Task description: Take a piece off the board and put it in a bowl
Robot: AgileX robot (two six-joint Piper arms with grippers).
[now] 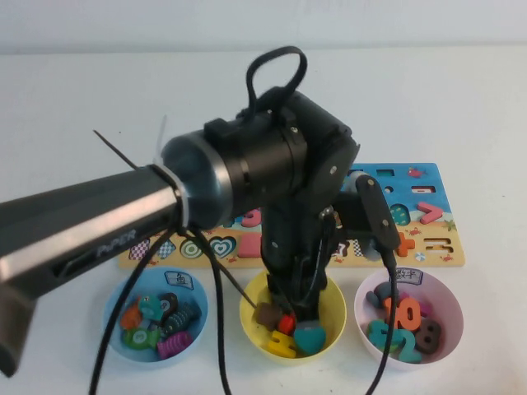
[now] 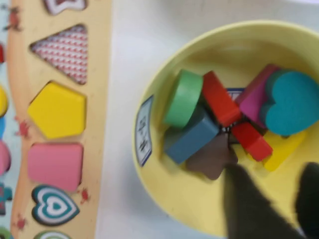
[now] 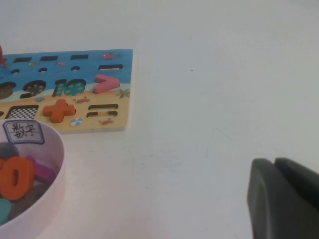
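We think the job is nearly done: the teal heart piece (image 2: 290, 102) lies in the yellow bowl (image 2: 149, 164) with other shapes, off the board (image 2: 94, 74). Our left gripper (image 2: 271, 199) hangs over the bowl, its fingers apart and holding nothing. Our right gripper (image 3: 284, 199) waits beside the pink bowl (image 3: 52, 164), fingers pressed together, above the plain white table (image 3: 209, 99).

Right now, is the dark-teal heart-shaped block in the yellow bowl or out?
In: the dark-teal heart-shaped block lies inside the round yellow plastic bowl, free of the left hand over it.
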